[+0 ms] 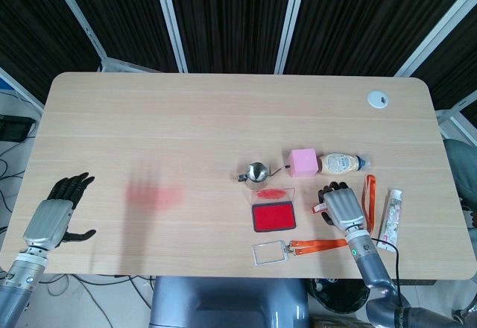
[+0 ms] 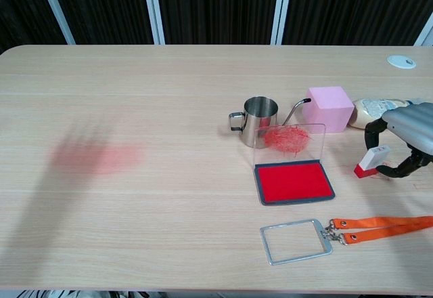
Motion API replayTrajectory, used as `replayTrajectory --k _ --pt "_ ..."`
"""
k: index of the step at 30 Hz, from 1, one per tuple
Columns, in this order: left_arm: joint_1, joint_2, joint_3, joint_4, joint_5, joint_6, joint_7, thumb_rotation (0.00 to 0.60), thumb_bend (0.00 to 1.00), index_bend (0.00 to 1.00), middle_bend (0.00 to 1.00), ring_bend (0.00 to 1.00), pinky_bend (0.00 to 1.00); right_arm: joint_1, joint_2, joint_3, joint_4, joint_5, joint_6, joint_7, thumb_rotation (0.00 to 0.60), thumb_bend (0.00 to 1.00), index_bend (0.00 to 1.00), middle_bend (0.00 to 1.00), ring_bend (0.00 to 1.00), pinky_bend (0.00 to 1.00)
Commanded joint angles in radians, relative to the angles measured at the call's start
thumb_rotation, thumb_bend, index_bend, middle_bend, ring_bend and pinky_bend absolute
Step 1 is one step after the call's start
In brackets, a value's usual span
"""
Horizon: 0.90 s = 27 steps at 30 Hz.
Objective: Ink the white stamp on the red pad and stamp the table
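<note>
The white stamp [image 2: 371, 160] with a red base lies tilted on the table right of the red ink pad [image 2: 293, 181]; in the head view the stamp [image 1: 319, 208] peeks out at my right hand's fingertips. The pad [image 1: 273, 216] is open, its clear lid [image 2: 289, 137] standing upright with a red smear. My right hand [image 2: 407, 135] arches over the stamp, fingers above and thumb below, and no firm grip shows. In the head view that hand [image 1: 339, 205] covers most of the stamp. My left hand [image 1: 52, 218] rests open at the table's near left corner, holding nothing.
A steel cup [image 2: 259, 120], a pink cube [image 2: 328, 108] and a sauce bottle [image 1: 343, 163] are behind the pad. An orange lanyard with a clear badge holder [image 2: 296, 240] lies in front. A tube [image 1: 392, 216] lies at the right. A faint red stain [image 2: 95, 156] marks the table's left.
</note>
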Motion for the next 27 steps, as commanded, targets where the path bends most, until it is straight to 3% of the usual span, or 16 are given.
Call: replayTrajectory --k 1,22,27 --pt "0.0 0.001 0.0 -0.001 -0.002 -0.001 0.0 0.6 0.01 0.0 0.0 0.0 0.0 0.004 -0.008 -0.001 0.01 0.003 -0.003 0.002 0.6 0.38 0.53 0.43 0.29 0.31" --pt "-0.002 0.003 0.0 -0.005 -0.01 -0.006 0.001 0.6 0.01 0.0 0.0 0.0 0.0 0.018 -0.034 -0.006 0.043 0.018 -0.004 0.001 0.6 0.41 0.56 0.43 0.3 0.31" --pt "-0.003 0.003 0.0 -0.006 -0.01 -0.006 0.002 0.6 0.01 0.0 0.0 0.0 0.0 0.019 -0.038 -0.008 0.048 0.019 -0.001 0.0 0.6 0.45 0.6 0.47 0.32 0.31"
